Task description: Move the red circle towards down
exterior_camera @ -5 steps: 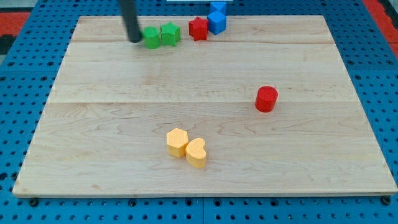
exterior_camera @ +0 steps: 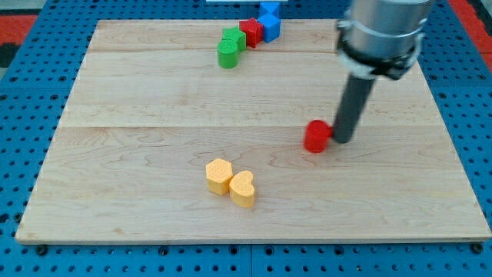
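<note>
The red circle (exterior_camera: 316, 136) is a short red cylinder right of the board's middle. My tip (exterior_camera: 341, 141) stands just to its right, touching or nearly touching its side. The dark rod rises from there to the grey arm body (exterior_camera: 382, 31) at the view's top right. Two yellow blocks, a hexagon (exterior_camera: 219, 175) and a heart (exterior_camera: 242, 188), sit touching each other to the lower left of the red circle.
Near the board's top edge a cluster holds a green cylinder (exterior_camera: 227, 55), a green block (exterior_camera: 235, 40), a red block (exterior_camera: 250, 31) and a blue block (exterior_camera: 268, 26), with another blue block (exterior_camera: 269, 8) behind. The wooden board (exterior_camera: 123, 154) lies on a blue perforated base.
My tip has swung from the top left beside the green blocks to the red circle's right side. The red circle has shifted left and down. The green and red blocks at the top have been pushed right.
</note>
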Motion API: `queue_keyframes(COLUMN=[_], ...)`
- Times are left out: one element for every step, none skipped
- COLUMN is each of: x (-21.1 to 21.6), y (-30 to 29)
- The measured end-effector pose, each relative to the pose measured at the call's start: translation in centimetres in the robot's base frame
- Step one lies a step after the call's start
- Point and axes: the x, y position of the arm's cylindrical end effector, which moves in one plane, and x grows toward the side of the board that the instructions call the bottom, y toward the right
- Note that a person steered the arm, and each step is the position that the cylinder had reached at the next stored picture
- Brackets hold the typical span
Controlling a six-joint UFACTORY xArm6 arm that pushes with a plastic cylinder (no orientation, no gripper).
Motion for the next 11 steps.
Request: queue_keyframes(x=[0.8,0.3,-3.3,-4.0,-3.4,-0.1,2.2,1.6,3.5,2.2,-2.0], y=[-0.2,-7.1,-9.6,-9.6,-11.0,-14.5,-17.0,-14.7,-15.6,-25.7,-22.5])
